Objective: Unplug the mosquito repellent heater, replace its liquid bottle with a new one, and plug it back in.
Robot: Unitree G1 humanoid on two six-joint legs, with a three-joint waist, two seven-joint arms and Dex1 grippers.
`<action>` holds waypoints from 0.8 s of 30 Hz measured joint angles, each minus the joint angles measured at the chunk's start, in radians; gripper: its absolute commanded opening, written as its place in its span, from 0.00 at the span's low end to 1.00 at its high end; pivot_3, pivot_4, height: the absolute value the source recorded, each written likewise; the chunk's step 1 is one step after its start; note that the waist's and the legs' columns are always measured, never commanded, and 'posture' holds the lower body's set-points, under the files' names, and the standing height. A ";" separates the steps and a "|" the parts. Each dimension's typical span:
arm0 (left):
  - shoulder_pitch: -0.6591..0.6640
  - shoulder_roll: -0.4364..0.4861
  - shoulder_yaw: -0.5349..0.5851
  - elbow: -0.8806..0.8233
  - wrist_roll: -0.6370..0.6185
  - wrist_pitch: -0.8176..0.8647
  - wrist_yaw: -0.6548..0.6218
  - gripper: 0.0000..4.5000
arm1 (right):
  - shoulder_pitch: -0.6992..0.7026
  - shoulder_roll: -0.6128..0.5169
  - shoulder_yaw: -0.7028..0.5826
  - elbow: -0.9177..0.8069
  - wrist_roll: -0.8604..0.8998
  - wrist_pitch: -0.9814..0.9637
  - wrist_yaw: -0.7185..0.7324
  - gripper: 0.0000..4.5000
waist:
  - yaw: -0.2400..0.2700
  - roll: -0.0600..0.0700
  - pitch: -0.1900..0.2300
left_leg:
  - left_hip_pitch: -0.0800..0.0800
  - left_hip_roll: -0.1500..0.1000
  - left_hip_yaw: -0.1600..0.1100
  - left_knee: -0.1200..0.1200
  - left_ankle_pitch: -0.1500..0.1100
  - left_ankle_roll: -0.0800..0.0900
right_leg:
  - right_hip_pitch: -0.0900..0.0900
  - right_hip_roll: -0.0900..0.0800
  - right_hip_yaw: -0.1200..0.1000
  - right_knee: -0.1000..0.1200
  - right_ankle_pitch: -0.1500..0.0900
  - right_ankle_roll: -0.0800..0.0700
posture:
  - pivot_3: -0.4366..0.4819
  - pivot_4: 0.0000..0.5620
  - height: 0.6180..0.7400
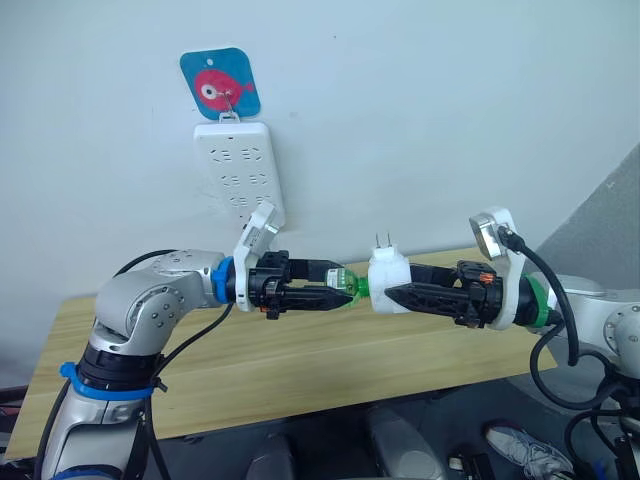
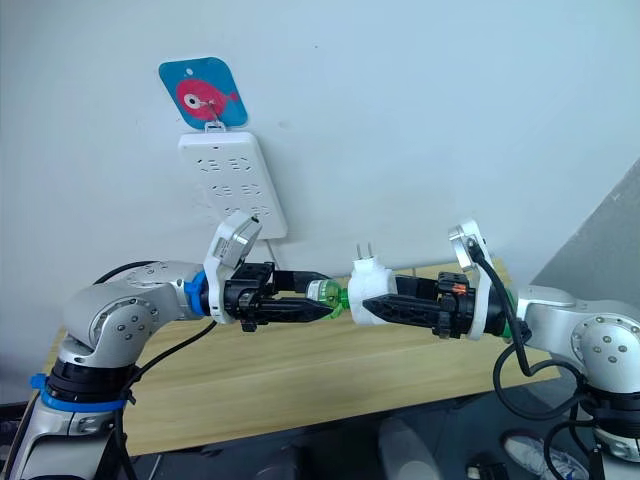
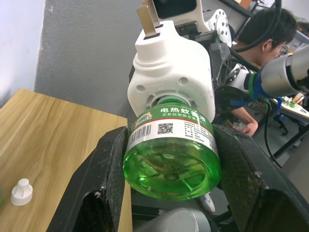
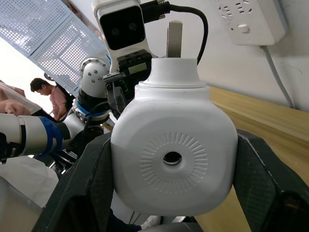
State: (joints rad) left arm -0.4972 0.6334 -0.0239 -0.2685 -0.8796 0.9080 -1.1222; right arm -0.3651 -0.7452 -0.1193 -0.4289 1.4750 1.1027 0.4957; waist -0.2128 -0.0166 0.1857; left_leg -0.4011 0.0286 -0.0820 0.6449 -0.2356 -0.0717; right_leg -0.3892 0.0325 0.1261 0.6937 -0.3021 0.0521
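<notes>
So the two arms meet in mid-air above the wooden table (image 1: 300, 370), in front of the wall. The right gripper (image 1: 392, 297) is clamped onto the mosquito repellent heater (image 1: 388, 279), one black finger on each side of its white body, prongs sticking up. The left gripper (image 1: 340, 285) is closed around the green liquid bottle (image 3: 170, 157), squeezing it from both sides, and the bottle's neck sits in the underside of the heater, right between the two grippers. Behind and above the left gripper, the white power strip (image 1: 238, 170) hangs on the wall under a blue fish hook (image 1: 220, 84). A small white cap (image 3: 21, 191) lies on the table below the left gripper.
</notes>
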 measured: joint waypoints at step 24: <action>0.013 -0.047 -0.011 0.000 0.039 -0.046 0.000 0.52 | -0.030 0.028 0.064 -0.002 0.056 0.018 -0.114 0.97 | 0.000 0.000 -0.001 | 0.000 0.000 0.000 0.000 0.000 0.000 | 0.000 0.000 0.000 0.001 0.000 0.000 | 0.24 0.17 1.00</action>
State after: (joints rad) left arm -0.4838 0.5864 -0.0351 -0.2683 -0.8409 0.8623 -1.1222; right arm -0.3947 -0.7171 -0.0557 -0.4309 1.5308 1.1208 0.3816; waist -0.2124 -0.0167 0.1848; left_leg -0.4007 0.0286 -0.0821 0.6452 -0.2356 -0.0718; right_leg -0.3892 0.0325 0.1261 0.6949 -0.3021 0.0521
